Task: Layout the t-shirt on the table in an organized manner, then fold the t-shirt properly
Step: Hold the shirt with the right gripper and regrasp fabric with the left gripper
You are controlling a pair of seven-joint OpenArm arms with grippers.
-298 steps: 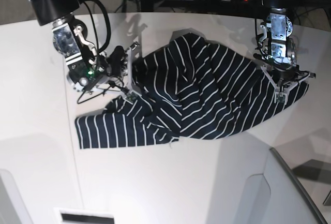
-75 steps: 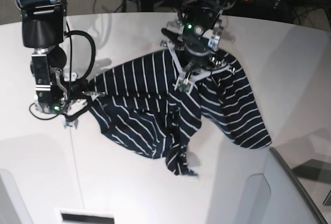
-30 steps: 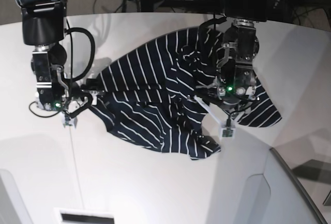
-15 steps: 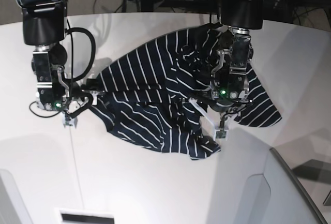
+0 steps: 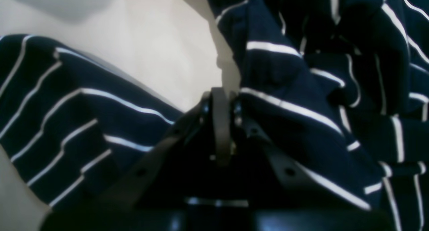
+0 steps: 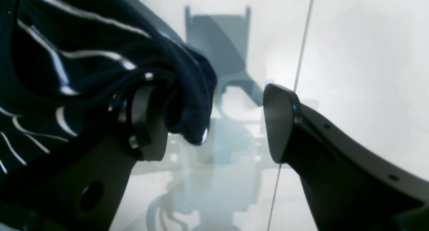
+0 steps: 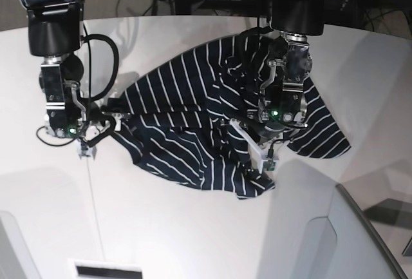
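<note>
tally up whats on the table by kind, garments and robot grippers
Garments: 1, the t-shirt, dark navy with white stripes
Grippers: 2, the left gripper and the right gripper
Total: 3

Bright pale glare — crisp shadows at right wrist, blurred foreground at left
</note>
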